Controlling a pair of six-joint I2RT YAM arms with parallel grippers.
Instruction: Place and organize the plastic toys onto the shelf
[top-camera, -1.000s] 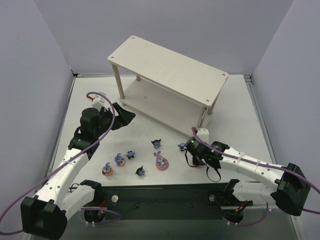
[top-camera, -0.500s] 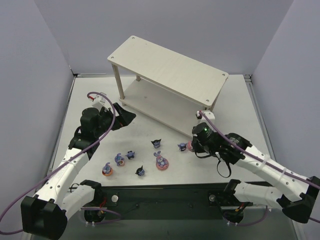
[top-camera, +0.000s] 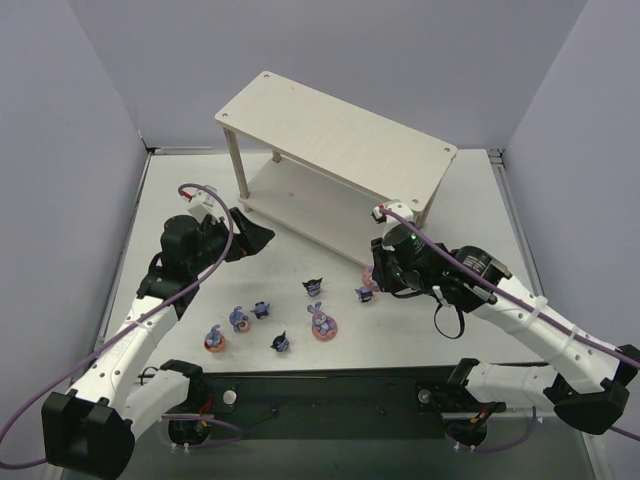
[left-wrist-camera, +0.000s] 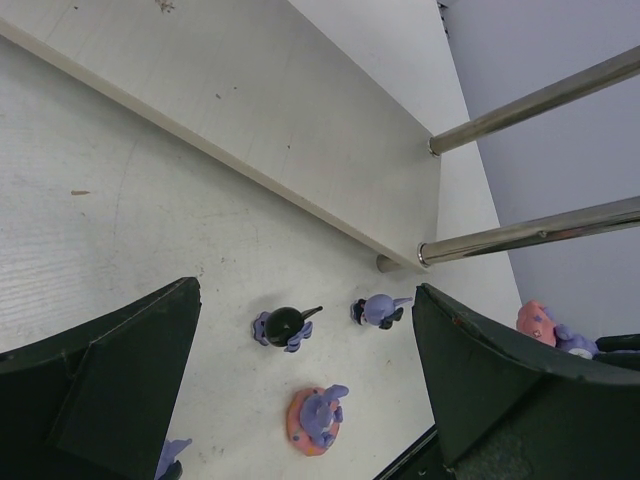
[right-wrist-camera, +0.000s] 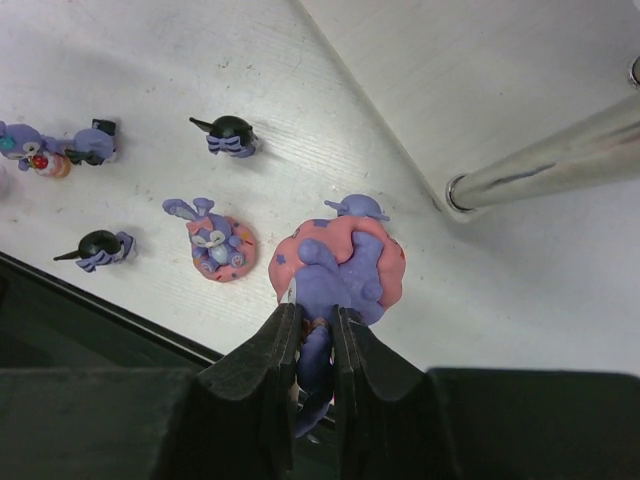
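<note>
The shelf stands at the back middle, both pale boards bare. My right gripper is shut on the ears of a purple rabbit on a pink base, held above the table near the shelf's front right leg. From above, the right gripper hovers just in front of that leg. My left gripper is open, left of the shelf, with nothing between its fingers. Loose plastic toys lie in front: a rabbit on a pink base, two more rabbits and dark blue figures.
Grey walls close the table on the left, right and back. A black rail with the arm bases runs along the near edge. The shelf's lower board and its metal legs lie ahead of the left gripper.
My right arm has risen and swung up and left toward the shelf's front right leg, carrying the rabbit. The left arm has barely moved.
</note>
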